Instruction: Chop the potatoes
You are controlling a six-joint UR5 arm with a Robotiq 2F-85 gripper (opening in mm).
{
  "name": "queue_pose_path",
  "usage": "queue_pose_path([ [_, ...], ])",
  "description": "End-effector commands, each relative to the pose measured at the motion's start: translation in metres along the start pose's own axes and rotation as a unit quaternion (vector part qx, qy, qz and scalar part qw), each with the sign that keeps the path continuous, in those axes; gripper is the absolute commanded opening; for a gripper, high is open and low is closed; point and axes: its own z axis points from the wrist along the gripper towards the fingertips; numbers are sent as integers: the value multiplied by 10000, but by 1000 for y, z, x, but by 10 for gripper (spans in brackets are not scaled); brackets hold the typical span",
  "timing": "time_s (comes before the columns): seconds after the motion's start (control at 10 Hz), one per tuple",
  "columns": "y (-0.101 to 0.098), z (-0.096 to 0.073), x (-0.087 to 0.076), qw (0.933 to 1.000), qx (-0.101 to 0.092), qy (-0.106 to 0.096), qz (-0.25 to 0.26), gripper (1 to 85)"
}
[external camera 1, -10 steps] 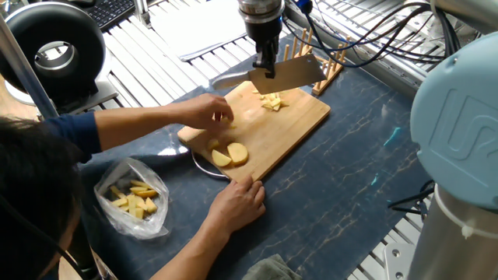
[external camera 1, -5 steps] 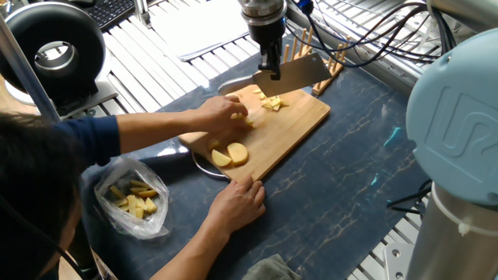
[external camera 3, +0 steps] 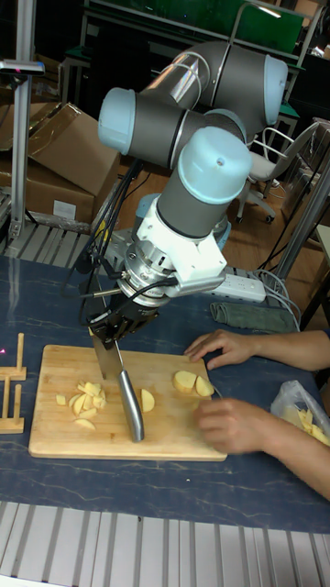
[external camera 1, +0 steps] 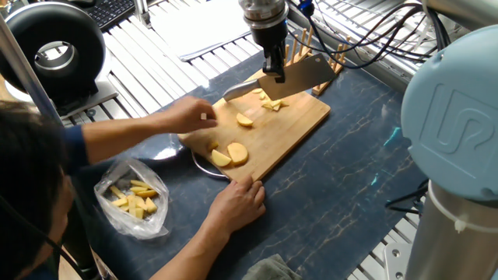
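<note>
My gripper (external camera 1: 272, 68) (external camera 3: 107, 332) is shut on the blade of a cleaver-style knife (external camera 1: 289, 77) (external camera 3: 128, 394), held just above the wooden cutting board (external camera 1: 298, 124) (external camera 3: 55, 438). Under the blade lies a small pile of chopped potatoes (external camera 1: 270, 101) (external camera 3: 82, 400). One potato chunk (external camera 1: 245, 120) (external camera 3: 147, 400) sits alone near the knife's handle. Two larger potato halves (external camera 1: 230, 155) (external camera 3: 192, 383) rest at the board's near end.
A person's hand (external camera 1: 191, 116) hovers left of the single chunk, and the other hand (external camera 1: 243, 199) steadies the board's edge. A clear bag of yellow pieces (external camera 1: 136, 200) lies to the left. A wooden rack (external camera 1: 320, 56) stands behind the board. A metal plate (external camera 1: 200, 166) peeks from under it.
The person's hand left one potato chunk near the knife and drew back to the left. The knife shifted slightly right and tilted, still above the chopped pile.
</note>
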Motion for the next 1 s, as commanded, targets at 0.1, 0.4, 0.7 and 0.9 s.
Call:
queue_pose_path([
  [0.1, 6, 5, 5, 9998, -128, 108, -96, 10],
  [0.4, 4, 9, 11, 9997, -152, 138, -126, 10],
  [0.7, 3, 10, 22, 9992, -160, 317, -170, 10],
  [0.9, 6, 11, 27, 9987, -232, 407, -183, 10],
])
